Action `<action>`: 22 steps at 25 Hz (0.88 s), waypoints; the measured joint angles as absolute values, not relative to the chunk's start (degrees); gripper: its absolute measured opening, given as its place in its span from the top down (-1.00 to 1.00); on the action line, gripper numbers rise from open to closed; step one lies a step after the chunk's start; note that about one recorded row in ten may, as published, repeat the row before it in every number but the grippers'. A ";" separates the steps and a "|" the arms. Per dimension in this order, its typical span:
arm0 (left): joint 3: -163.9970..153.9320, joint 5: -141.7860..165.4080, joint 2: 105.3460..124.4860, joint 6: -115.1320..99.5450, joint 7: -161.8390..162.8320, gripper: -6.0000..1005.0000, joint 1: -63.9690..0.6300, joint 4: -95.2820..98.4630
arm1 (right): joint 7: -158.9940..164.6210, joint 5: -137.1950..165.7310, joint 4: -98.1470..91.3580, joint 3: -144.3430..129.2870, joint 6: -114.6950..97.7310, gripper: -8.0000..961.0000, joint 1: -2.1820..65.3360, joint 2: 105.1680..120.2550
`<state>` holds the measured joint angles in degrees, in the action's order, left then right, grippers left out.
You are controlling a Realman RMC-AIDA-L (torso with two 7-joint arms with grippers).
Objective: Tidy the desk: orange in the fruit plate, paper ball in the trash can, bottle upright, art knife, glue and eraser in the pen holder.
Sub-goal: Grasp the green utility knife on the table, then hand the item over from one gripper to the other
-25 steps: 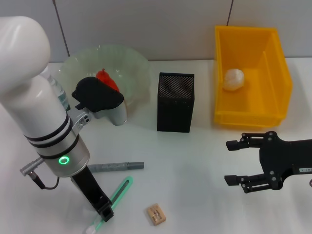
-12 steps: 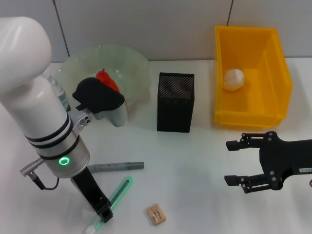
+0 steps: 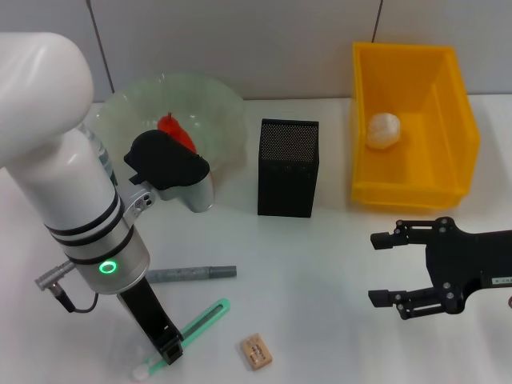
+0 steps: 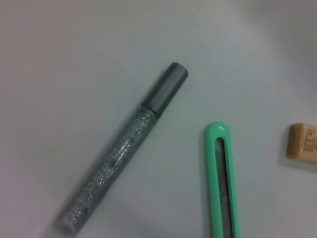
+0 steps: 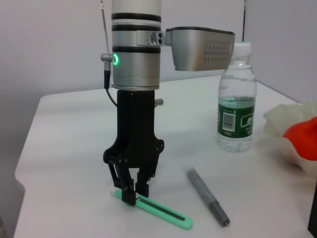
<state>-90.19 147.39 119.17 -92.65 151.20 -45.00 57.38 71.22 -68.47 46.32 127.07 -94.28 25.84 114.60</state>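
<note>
Left pincer (image 5: 130, 194) pinches the green art knife's (image 3: 192, 328) near end on the counter (image 3: 320, 280), ready for lifting; right pincer (image 3: 386, 267) waits open, empty.

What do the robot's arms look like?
The left arm is fat and white, with black rings, a silver band, a glowing green ring and a thin grey cable. Its left end effector is black. The right end effector is black too, with two long fingers.
</note>
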 joint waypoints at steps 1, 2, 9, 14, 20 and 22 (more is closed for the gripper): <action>-90.20 147.38 119.18 -92.65 151.16 0.51 -45.00 57.39 | 71.23 -68.47 46.32 127.22 -94.38 -0.67 25.84 114.60; -90.23 147.39 119.18 -92.65 151.11 0.52 -44.99 57.45 | 71.23 -68.47 46.32 127.33 -94.43 -0.67 25.84 114.60; -90.17 147.48 119.11 -92.70 150.94 0.59 -44.63 58.12 | 71.27 -68.47 46.32 127.83 -95.20 -0.67 25.81 114.60; -89.66 147.54 119.07 -92.78 150.91 0.63 -44.57 58.54 | 71.28 -68.47 46.32 127.87 -95.20 -0.67 25.64 114.61; -87.65 147.39 118.89 -93.78 150.53 0.63 -44.37 60.85 | 71.28 -68.45 46.32 128.14 -95.16 -0.67 25.38 114.61; -87.25 147.36 118.86 -93.90 150.38 0.63 -44.37 61.13 | 71.28 -68.44 46.28 128.63 -95.13 -0.67 25.28 114.61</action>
<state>-87.25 147.36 118.86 -93.90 150.38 -44.37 61.13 71.28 -68.44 46.28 128.63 -95.13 25.28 114.61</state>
